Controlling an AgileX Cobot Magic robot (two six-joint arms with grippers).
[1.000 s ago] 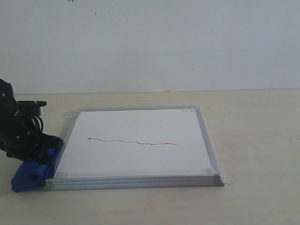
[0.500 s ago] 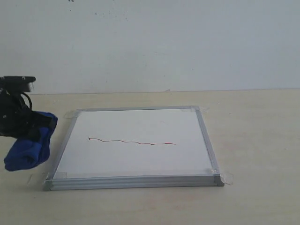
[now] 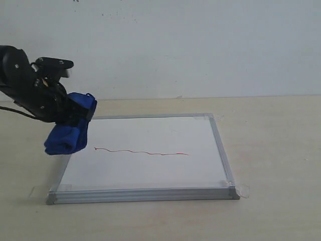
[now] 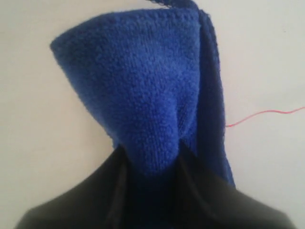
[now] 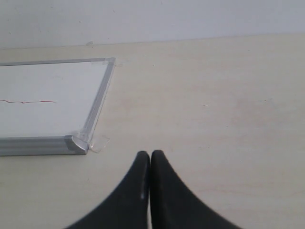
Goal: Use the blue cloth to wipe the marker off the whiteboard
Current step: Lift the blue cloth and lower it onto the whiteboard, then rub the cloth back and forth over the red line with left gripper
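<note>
- the left gripper [image 3: 74,114], upper left of the exterior view, is clamped around the middle of the blue cloth [image 3: 67,135]; in its wrist view the dark fingers pinch a narrow neck of the fabric.
- the cloth hangs in a loose bunch in the air, over the left edge of the whiteboard [image 3: 150,173], its lower end above and just left of where the marker [image 3: 145,152] line begins.
- the right gripper [image 5: 150,162] has its tips pressed together on nothing, well above table height, outside the exterior view.
- risk: the pinch takes a thick bunch, but dragging with pressure could still pull the cloth free.
- risk: the hanging end could catch on the raised frame if lowered too far left.
- risk: one short pass may leave the line's right end, which runs past the middle of the board.
- count: two grippers, one cloth, one whiteboard, one red line.
</note>
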